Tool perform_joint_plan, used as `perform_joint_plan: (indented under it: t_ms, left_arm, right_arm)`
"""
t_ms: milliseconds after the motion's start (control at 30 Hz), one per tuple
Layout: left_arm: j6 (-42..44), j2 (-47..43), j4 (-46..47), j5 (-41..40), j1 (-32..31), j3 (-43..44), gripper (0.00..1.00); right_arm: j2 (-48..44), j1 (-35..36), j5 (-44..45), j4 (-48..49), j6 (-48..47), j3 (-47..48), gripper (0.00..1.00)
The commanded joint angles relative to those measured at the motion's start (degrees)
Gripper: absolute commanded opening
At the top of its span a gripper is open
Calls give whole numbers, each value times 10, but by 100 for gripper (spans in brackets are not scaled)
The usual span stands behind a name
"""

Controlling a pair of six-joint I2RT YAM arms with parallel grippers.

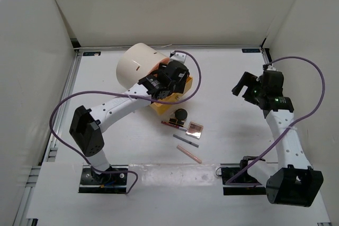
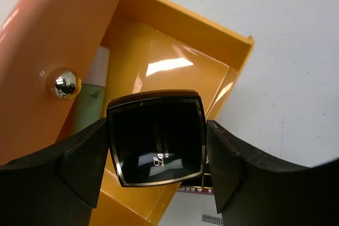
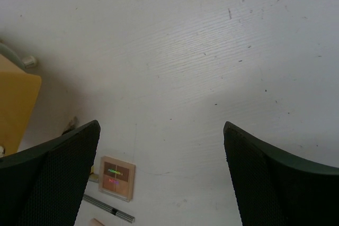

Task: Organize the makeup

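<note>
My left gripper is shut on a black square compact and holds it over an open orange drawer. A mint tube lies in the drawer's left side. On the table in front of the drawer lie a black round compact, a square rose-gold compact, a dark red stick, a grey pencil and a pink pencil. My right gripper is open and empty, above bare table to the right. Its view shows the rose-gold compact and the grey pencil.
The big cream cylinder lies at the back left; its orange front carries a gold knob. White walls close in the table on the left, back and right. Purple cables loop over both arms.
</note>
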Motion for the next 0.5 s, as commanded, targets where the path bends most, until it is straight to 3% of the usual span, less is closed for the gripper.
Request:
perform_joint_plan:
  t_ms: [0, 133, 233, 267, 400, 467]
  left_arm:
    - [-23, -29, 8, -17, 5, -18, 56]
    - [-35, -27, 6, -21, 17, -20, 61]
    - [-37, -23, -4, -21, 23, -13, 70]
    - [-40, -23, -4, -21, 22, -14, 79]
    - [-32, -36, 6, -15, 21, -20, 96]
    - [-26, -39, 15, -14, 19, -16, 98]
  right_arm:
    - [9, 31, -2, 12, -26, 18, 99]
    - [14, 84, 0, -4, -47, 13, 99]
    - [20, 129, 16, -13, -58, 2, 99]
    - [20, 142, 17, -11, -61, -1, 99]
    - [36, 183, 24, -34, -71, -1, 99]
    - [48, 209, 32, -52, -74, 5, 99]
